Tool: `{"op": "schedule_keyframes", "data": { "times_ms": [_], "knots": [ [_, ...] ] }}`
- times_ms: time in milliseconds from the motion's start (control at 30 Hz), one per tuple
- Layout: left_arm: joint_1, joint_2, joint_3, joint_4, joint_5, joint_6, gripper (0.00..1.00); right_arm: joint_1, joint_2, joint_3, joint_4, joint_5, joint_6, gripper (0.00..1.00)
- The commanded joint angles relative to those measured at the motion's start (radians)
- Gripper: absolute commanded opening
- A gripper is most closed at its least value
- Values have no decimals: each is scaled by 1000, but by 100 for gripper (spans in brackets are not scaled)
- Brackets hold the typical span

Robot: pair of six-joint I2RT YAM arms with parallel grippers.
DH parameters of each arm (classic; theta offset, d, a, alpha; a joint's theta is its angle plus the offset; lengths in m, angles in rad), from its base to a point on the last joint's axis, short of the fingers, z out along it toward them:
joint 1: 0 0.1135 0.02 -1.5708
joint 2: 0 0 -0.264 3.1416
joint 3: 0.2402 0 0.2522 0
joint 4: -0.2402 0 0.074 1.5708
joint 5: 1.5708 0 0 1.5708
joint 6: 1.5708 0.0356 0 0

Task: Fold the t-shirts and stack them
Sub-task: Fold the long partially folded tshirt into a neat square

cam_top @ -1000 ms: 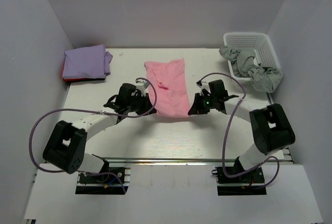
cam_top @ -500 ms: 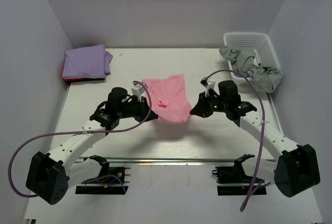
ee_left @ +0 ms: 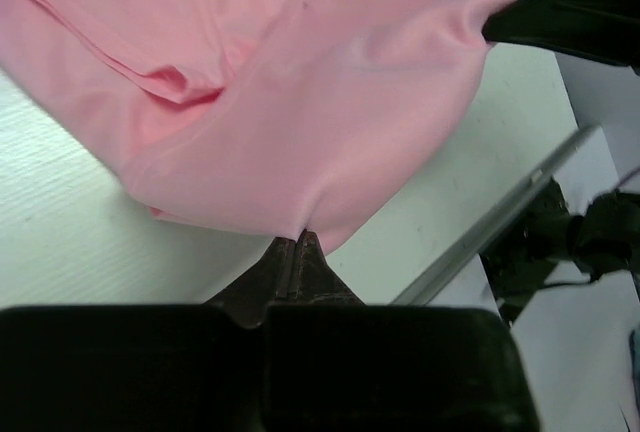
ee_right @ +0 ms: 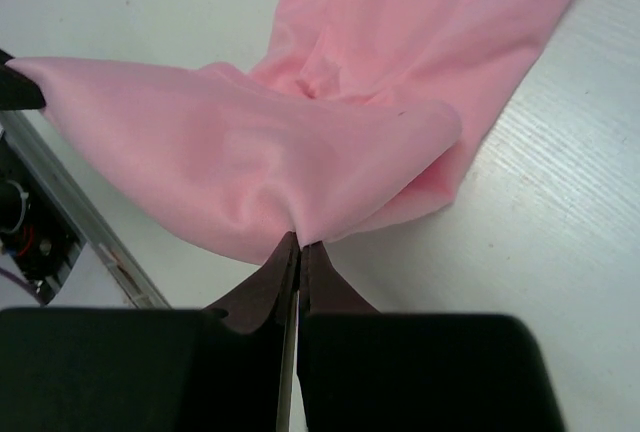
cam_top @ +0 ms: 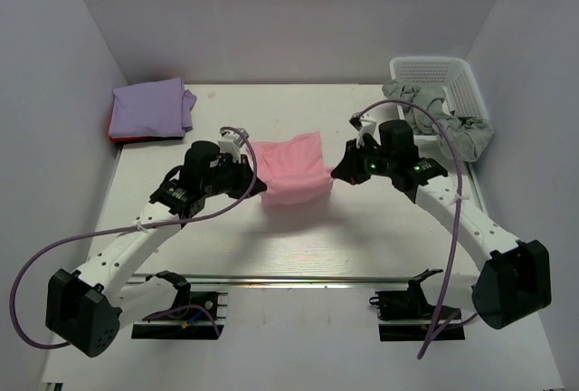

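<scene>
The light pink t-shirt lies mid-table with its near end lifted and stretched between my two grippers. My left gripper is shut on the shirt's left corner. On the other side my right gripper is shut on the right corner. The far part of the pink shirt still rests flat on the table. At the back left a folded lavender t-shirt sits on a red one, of which only an edge shows.
A white basket stands at the back right with grey cloth spilling over its rim. White walls close in the left, right and back. A metal rail runs along the table's near edge.
Both grippers have lifted the pink shirt's near end well above the table. The visible shirt now looks much shorter.
</scene>
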Motion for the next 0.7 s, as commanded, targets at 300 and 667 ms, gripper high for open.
{"op": "schedule_keyframes", "data": {
  "times_ms": [300,667],
  "knots": [
    [13,196,221,-127,-374,-83,0,-20,268,289,35,146,41,0],
    [82,350,353,-118,-475,-89,0,-51,441,447,35,160,54,0]
  ]
}}
